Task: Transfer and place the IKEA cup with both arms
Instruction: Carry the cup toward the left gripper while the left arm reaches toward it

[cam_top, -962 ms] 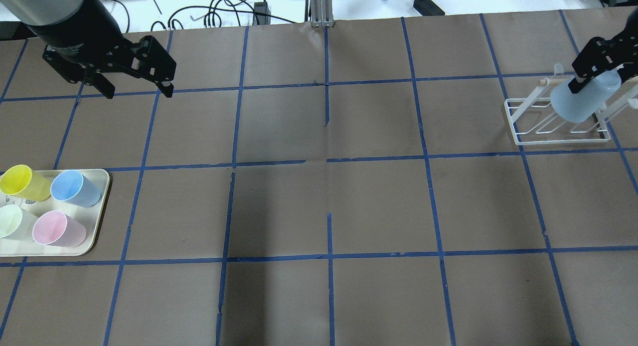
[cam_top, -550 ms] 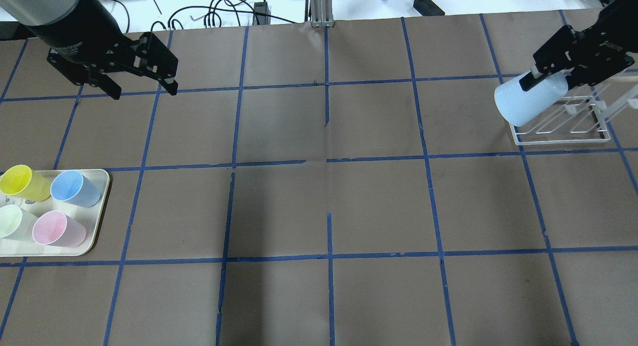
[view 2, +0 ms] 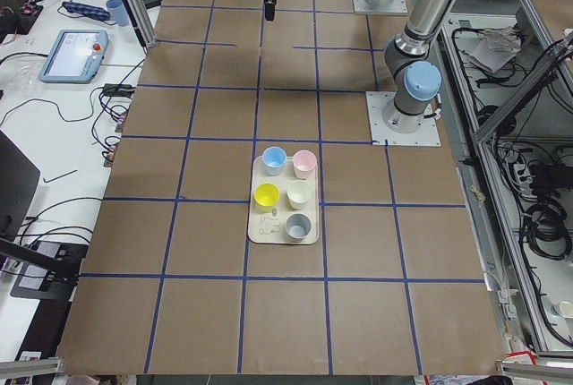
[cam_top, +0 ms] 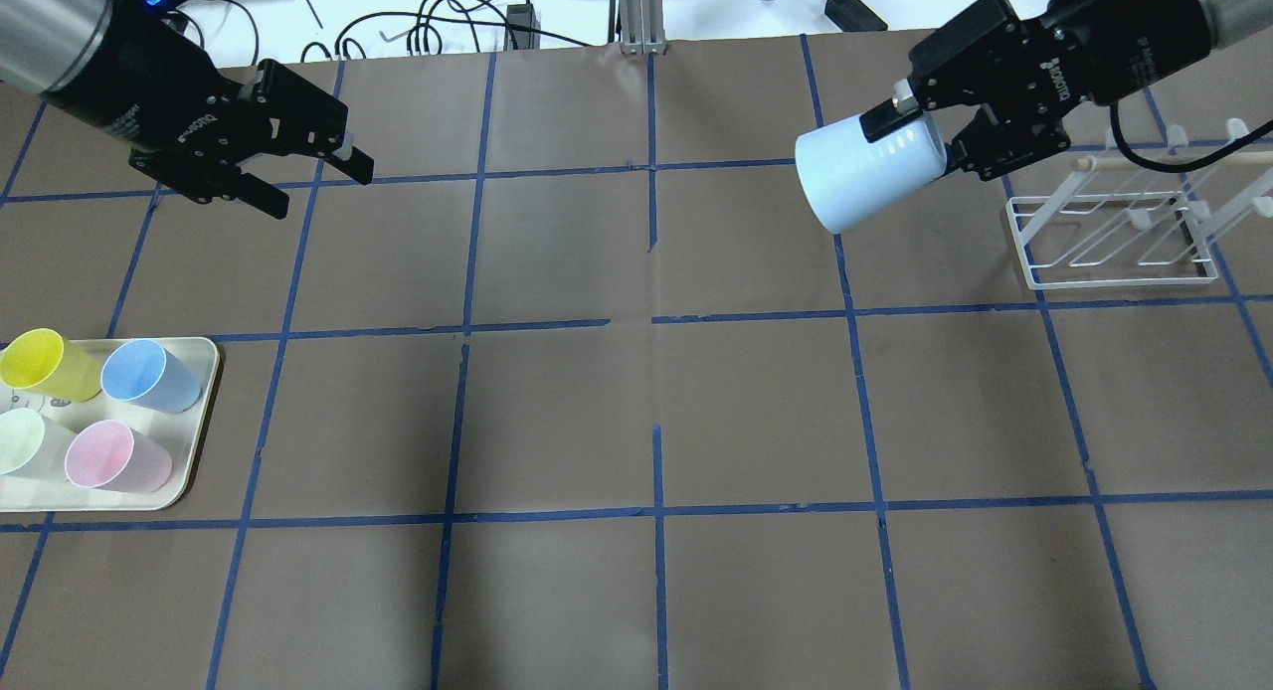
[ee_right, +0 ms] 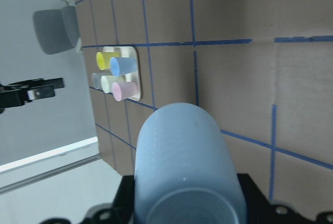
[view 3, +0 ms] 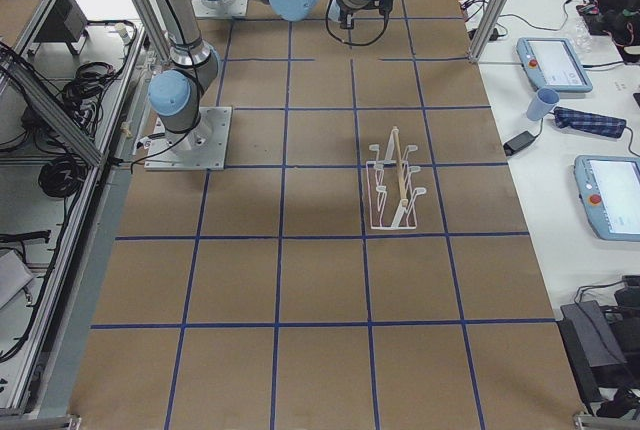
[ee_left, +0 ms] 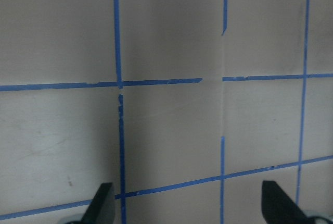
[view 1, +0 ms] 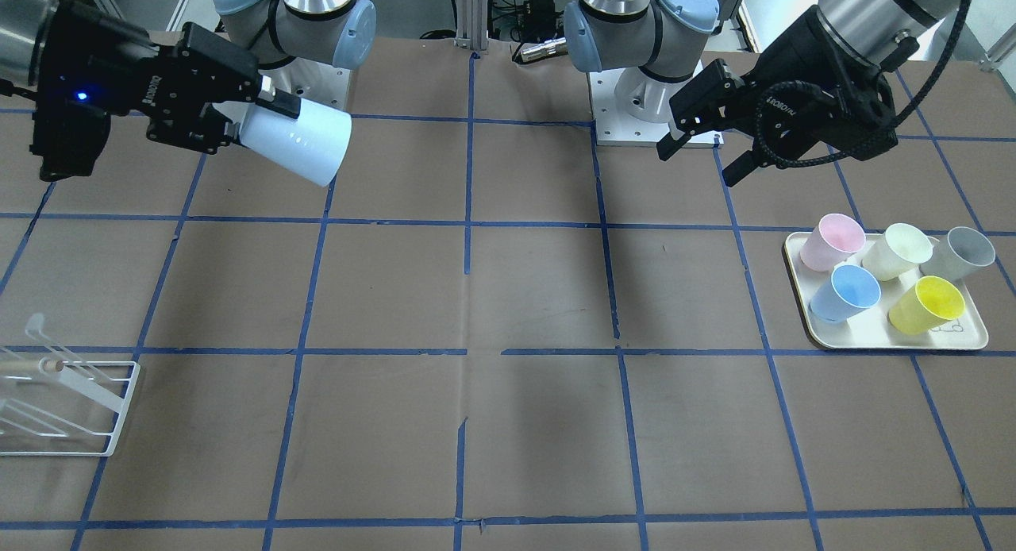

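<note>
The step in hand, as I judge it, is the carrying of the cup toward the hand-over. The right gripper (cam_top: 920, 138) has its two fingers closed on the IKEA cup (cam_top: 865, 173) and holds it in the air, lying almost horizontal. One finger presses on the upper side of the cup and the other on the under side, near the end that is closest to the wrist. The rest of the cup sticks out in front of the fingertips and points to the middle of the table. In the right wrist view the cup (ee_right: 182, 156) fills the space just ahead of the gripper. I cannot tell with certainty which end is the mouth. The white wire rack (cam_top: 1114, 253) stands on the table, well below the right gripper, on its outer side, and nothing hangs on it.

The left gripper (cam_top: 318, 188) is wide open and empty. In the left wrist view only the table paper shows between its fingertips. It hangs in the air, well apart from the cup, and its fingers point mostly down at the table. The tray (cam_top: 189, 471) with the other coloured cups, among them the deeper blue cup (cam_top: 149, 375), lies on the table well apart from the left gripper, nearer to the robot.

The next move probably calls for bringing both grippers together over the middle. The left fingers should go around the free end of the cup and close before the right fingers let go. The risk is a slip of the smooth tapered wall.
</note>
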{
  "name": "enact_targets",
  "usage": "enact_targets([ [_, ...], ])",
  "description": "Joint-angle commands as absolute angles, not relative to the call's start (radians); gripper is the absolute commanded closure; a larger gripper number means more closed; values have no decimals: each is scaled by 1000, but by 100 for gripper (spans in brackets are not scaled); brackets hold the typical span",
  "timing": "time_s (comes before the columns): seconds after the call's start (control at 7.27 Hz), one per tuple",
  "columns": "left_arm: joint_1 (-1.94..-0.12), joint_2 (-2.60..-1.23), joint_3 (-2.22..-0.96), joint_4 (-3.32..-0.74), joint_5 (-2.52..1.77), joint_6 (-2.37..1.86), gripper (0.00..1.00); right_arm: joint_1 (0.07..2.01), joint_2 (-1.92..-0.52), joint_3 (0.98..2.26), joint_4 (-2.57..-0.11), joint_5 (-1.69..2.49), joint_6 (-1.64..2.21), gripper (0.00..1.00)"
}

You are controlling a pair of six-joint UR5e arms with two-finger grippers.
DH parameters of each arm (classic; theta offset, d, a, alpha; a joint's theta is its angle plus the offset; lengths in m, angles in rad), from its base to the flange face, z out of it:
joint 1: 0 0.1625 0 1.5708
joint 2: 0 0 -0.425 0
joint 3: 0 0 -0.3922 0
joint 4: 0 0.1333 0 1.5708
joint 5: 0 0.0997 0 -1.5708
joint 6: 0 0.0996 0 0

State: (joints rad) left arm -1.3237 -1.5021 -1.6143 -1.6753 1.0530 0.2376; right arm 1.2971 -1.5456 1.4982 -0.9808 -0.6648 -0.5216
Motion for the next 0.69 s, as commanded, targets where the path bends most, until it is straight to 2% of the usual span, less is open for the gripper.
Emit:
enact_targets([
  [0.0,-1282,-1486,-1731,-1666,791,287,0,1376,-1554,1502,-870,-388,-519,59],
  [0.28,-1287,-1470,-1819,-1615,509,276,0,1460,-1557,1503,-839,-251,-511,60],
  [0.41,-1292,-1460,-1851,-1614,370,250,0,1480,-1559,1503,-827,-235,-508,68],
  [0.55,-1293,-1447,-1870,-1614,279,223,0,1492,-1571,1503,-825,-233,-508,67],
])
